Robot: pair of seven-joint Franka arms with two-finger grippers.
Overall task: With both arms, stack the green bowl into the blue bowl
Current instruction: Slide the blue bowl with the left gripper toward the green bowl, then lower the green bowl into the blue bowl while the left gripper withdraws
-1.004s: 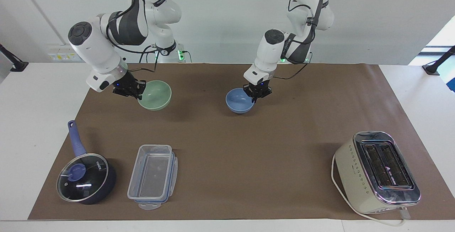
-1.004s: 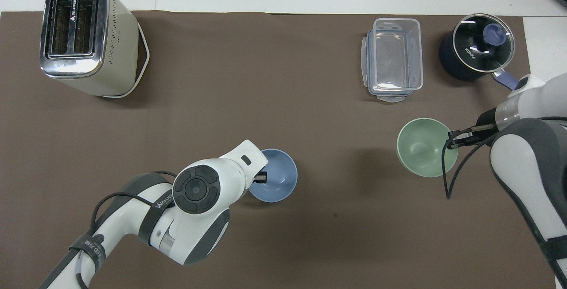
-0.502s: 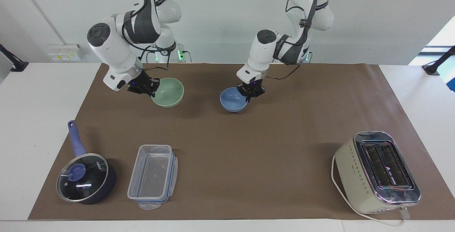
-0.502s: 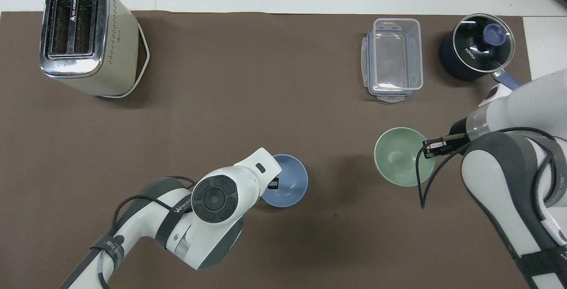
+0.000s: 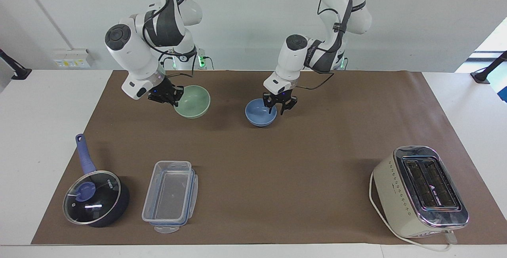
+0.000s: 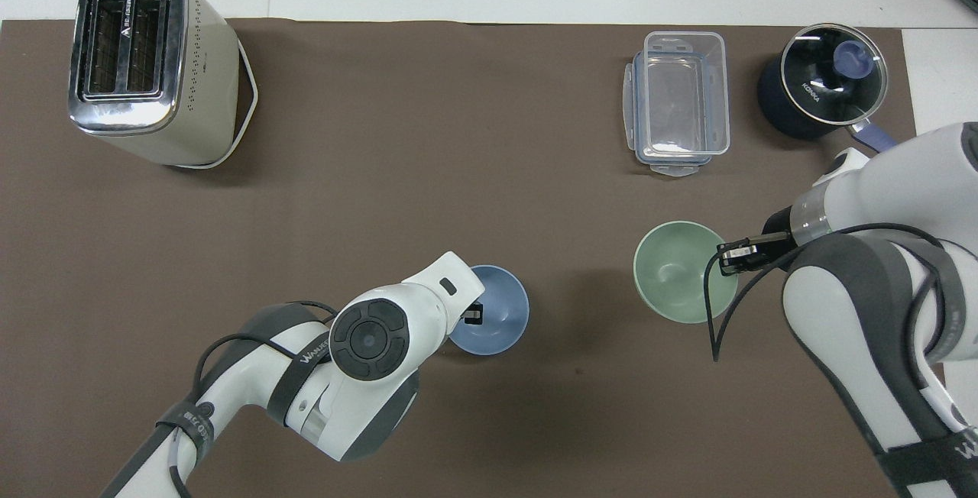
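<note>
The blue bowl [image 5: 260,113] stands upright on the brown mat near the robots' end; it also shows in the overhead view [image 6: 493,313]. My left gripper [image 5: 279,107] is open, its fingers astride the bowl's rim on the side toward the left arm's end. In the overhead view the left arm hides most of the left gripper [image 6: 472,315]. My right gripper [image 5: 168,95] is shut on the rim of the green bowl [image 5: 195,100] and holds it tilted above the mat, beside the blue bowl toward the right arm's end. Both show from overhead: the green bowl [image 6: 676,273] and the right gripper [image 6: 730,255].
A cream toaster [image 5: 420,190] stands farthest from the robots at the left arm's end. A clear lidded container [image 5: 170,196] and a dark blue glass-lidded saucepan [image 5: 95,198] stand farthest from the robots at the right arm's end.
My right gripper has carried the green bowl toward the blue bowl. My left gripper moved the blue bowl a little toward the right arm's end, then opened off its rim.
</note>
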